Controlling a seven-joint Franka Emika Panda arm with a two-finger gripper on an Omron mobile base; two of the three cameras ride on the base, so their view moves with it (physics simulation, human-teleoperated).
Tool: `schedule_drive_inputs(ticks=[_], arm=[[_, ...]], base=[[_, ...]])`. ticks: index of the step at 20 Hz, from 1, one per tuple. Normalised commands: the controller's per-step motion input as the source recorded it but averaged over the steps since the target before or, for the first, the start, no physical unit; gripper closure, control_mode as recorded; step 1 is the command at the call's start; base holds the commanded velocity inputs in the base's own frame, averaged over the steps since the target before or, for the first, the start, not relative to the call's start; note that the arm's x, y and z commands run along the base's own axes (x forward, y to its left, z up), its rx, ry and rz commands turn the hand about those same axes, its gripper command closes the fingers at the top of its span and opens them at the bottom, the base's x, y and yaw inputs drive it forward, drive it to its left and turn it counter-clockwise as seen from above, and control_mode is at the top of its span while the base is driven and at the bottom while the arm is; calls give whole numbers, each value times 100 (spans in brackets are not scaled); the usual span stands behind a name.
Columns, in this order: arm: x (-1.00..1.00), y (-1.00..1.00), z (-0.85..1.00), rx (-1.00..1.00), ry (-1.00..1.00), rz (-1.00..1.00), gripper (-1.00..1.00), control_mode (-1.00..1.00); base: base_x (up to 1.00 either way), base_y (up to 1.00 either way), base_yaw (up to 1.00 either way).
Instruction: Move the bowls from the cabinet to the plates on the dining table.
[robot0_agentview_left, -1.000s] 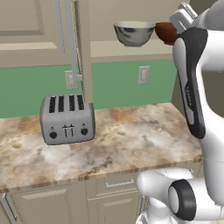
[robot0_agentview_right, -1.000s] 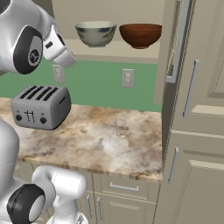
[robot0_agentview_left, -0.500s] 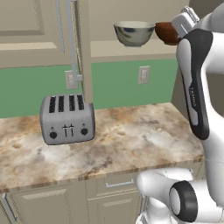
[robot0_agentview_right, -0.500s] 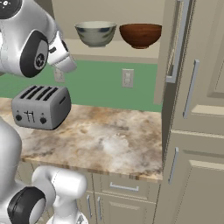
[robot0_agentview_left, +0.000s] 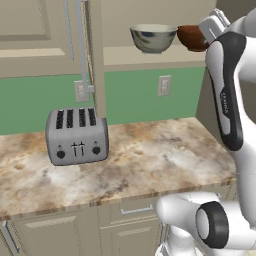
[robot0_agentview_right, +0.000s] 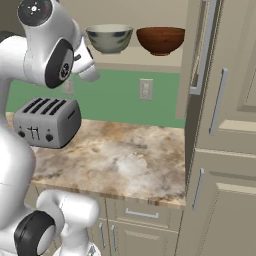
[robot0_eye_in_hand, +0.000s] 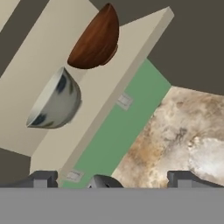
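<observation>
The gripper (robot0_eye_in_hand: 111, 177) stands wide open with nothing between its fingertips — raised toward the cabinet's shelf (robot0_agentview_right: 150, 59), apparently lining up for a first grasp. On that shelf the two bowls sit upright, side by side near its front edge: the grey-white bowl (robot0_agentview_right: 109, 38) to the left, the reddish-brown bowl (robot0_agentview_right: 161, 40) to its right, close but apart. The open cabinet door (robot0_agentview_right: 197, 50) leaves both reachable. Below, a toaster (robot0_agentview_left: 76, 135) stands on the stone worktop (robot0_agentview_left: 150, 160), well clear of the reach.
</observation>
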Motion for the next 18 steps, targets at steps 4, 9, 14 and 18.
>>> schedule_drive_inputs(ticks=[4,9,14,18], arm=[[1,-17,1,18,0,2,-100,-100],[35,0,4,13,1,0,-100,-100],[28,7,10,6,0,0,-100,-100],[27,0,2,3,0,0,-100,-100]], base=[[0,0,0],[0,0,0],[0,0,0],[0,0,0]])
